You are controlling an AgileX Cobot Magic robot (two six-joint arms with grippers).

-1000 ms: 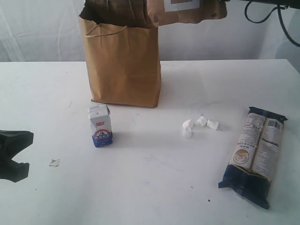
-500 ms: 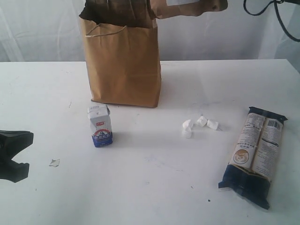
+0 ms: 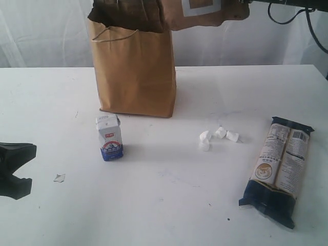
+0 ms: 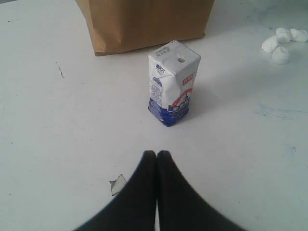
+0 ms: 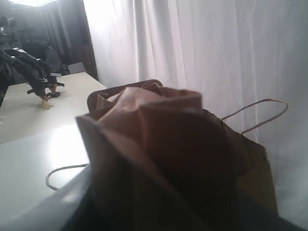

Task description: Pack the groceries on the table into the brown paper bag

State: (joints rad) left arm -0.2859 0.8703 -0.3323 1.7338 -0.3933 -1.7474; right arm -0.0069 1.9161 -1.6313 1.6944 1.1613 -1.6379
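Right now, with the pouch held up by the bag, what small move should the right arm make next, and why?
Probably carry the copper-brown pouch sideways over the brown paper bag: it hangs above but mostly beside the open mouth, so releasing now would likely miss.

Far brown paper bag [image 3: 136,77] showing matt creased kraft; packet [image 3: 279,169] gleaming, glossy plastic film; carton [image 3: 109,137] looking smooth card; bench [image 3: 169,200] looking smooth, scuffed.

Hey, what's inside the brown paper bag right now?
The brown paper bag shows only dark creased paper at its open mouth; anything lower is hidden by its walls. A copper-brown pouch hangs by the mouth's right edge, not inside yet.
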